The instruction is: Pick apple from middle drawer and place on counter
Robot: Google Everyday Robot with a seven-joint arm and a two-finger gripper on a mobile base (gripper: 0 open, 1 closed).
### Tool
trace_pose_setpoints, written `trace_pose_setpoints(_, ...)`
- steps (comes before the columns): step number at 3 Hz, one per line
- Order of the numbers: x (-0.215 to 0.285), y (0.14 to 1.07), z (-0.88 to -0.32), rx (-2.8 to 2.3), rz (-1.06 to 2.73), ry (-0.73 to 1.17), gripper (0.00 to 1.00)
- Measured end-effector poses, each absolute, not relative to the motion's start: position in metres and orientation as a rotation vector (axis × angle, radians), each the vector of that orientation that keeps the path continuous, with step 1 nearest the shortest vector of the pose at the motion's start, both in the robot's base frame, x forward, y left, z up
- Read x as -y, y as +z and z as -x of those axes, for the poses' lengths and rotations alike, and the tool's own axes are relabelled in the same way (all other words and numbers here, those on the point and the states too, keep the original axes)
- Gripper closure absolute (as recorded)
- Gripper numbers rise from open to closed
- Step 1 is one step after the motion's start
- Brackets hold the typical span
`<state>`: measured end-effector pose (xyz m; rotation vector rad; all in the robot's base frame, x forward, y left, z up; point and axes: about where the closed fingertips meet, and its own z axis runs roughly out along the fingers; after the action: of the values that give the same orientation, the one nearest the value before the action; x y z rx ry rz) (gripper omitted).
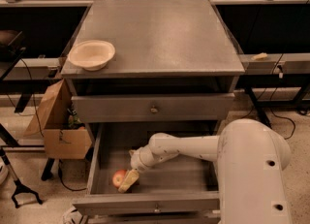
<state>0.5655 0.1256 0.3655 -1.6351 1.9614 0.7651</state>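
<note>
The apple (pixel 118 178), small and red-orange, lies on the floor of the open middle drawer (pixel 189 177) near its front left corner. My gripper (pixel 127 181) reaches down into the drawer from the right on the white arm and sits right against the apple's right side, touching or nearly touching it. The counter (pixel 160 34) is the flat grey top of the cabinet above.
A cream bowl (pixel 91 54) stands at the counter's front left corner. The top drawer (pixel 154 107) is closed above the open one. A cardboard box (pixel 55 121) stands on the floor to the left. My white arm housing (pixel 252 169) fills the lower right.
</note>
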Motion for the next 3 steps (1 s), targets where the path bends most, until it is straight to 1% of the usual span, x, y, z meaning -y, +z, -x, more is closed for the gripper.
trace_pose_setpoints(1, -0.1246, 0.3584, -0.5565, -1.948, 1.622, 0.794, 0.00)
trace_pose_setpoints(2, -0.1250, 0.3522, -0.5502, -1.919, 1.606, 0.808, 0.19)
trace_pose_setpoints(3, -0.1268, 0.3516, -0.5508, -1.903, 1.593, 0.806, 0.42)
